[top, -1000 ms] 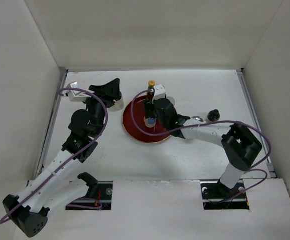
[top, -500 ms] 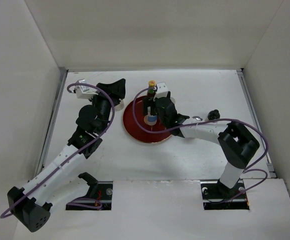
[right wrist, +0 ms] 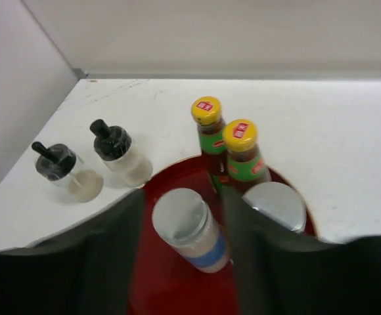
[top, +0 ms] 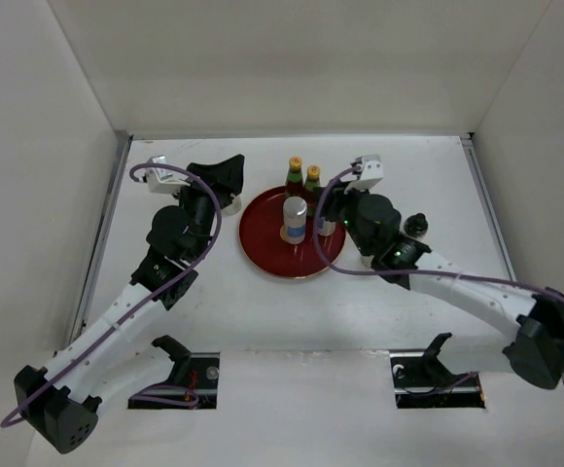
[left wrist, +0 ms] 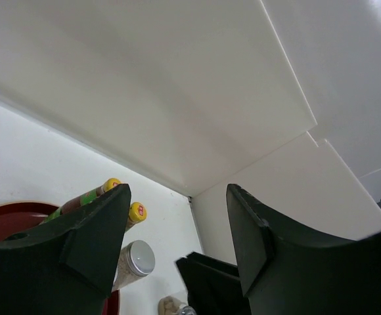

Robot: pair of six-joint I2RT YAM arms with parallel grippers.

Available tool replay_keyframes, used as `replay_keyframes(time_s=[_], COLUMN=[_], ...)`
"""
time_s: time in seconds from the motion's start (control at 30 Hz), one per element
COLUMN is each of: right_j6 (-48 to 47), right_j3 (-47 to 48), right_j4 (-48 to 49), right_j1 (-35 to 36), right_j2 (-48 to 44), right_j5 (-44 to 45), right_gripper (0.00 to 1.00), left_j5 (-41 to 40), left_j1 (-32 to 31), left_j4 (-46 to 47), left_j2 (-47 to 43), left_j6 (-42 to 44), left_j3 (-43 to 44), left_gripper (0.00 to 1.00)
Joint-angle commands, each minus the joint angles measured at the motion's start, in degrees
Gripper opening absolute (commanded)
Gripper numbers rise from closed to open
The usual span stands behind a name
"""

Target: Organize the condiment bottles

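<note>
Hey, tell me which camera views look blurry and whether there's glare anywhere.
Right wrist view: the right gripper's fingers are blurred smears up front, the red sauce bottles behind sharp. Left wrist view: left gripper's fingers crisp, a bright patch on the wall top right. Top view: even light, soft shadows, no strong glare.

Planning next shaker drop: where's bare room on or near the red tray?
Free: red tray, near half, before the silver-lidded jars; table in front of it. Crowded: tray's back, jars and sauce bottles bunched; two shakers by its left rim.
</note>
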Motion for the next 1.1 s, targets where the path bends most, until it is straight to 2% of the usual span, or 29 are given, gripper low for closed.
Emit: replay_keyframes(time_s=[0.0,0.07,0.13,0.2,0.3,0.33,0.47,0.57,0.73,0.97,1.07], right_j6=[3.7,6.1,7.1,7.8,8.7,8.9,11.0,11.6,13.6,14.7,15.1], right_j3=[-3.5,-4.8,-5.8,-6.8,-8.3,-8.9,-9.7,-9.1,-9.8,-9.0,-7.9], right_j4=[-6.2,-12.7,-17.5,-21.4,-25.6,-26.9,-32.1,-35.5,-39.6,-37.4,-37.0], right_j1=[-2.2,-5.1,-8.1,-10.9,-12.9,-13.0,-12.7,-12.3,-12.3,-12.8,-12.9], right_j2=[-7.2,-11.9,-15.4,-18.0,-20.4,-20.6,-18.9,-18.2,-16.9,-11.0,-8.2], right_j5=[2.0,3.4,3.7,4.1,6.5,7.7,10.8,10.8,9.7,6.4,5.9], right_gripper=[0.45,0.34,0.33,0.41,0.73,0.79,0.9,0.95,0.99,0.99,0.96], left_j5=[0.9,1.3,0.8,-0.4,-1.0,-0.8,1.5,5.3,5.9,6.4,6.9], left_j1=[-0.4,-0.5,-1.4,-0.1,1.2,1.2,0.1,-1.0,-3.0,-5.3,-6.3], left_j4=[2.2,1.8,1.4,1.5,1.7,2.1,5.1,8.8,14.2,29.6,32.2], left_j2=[-1.5,-0.5,0.2,-0.5,-1.4,-1.4,0.4,1.8,3.2,7.8,8.8], left_j6=[-0.4,1.2,2.1,1.6,1.4,1.2,1.4,3.4,7.0,9.8,10.4], left_j3=[-0.1,1.2,0.9,-1.4,-4.9,-6.8,-14.3,-19.8,-26.7,-34.0,-35.1], left_gripper=[0.59,0.59,0.59,0.59,0.59,0.59,0.57,0.5,0.41,0.41,0.43])
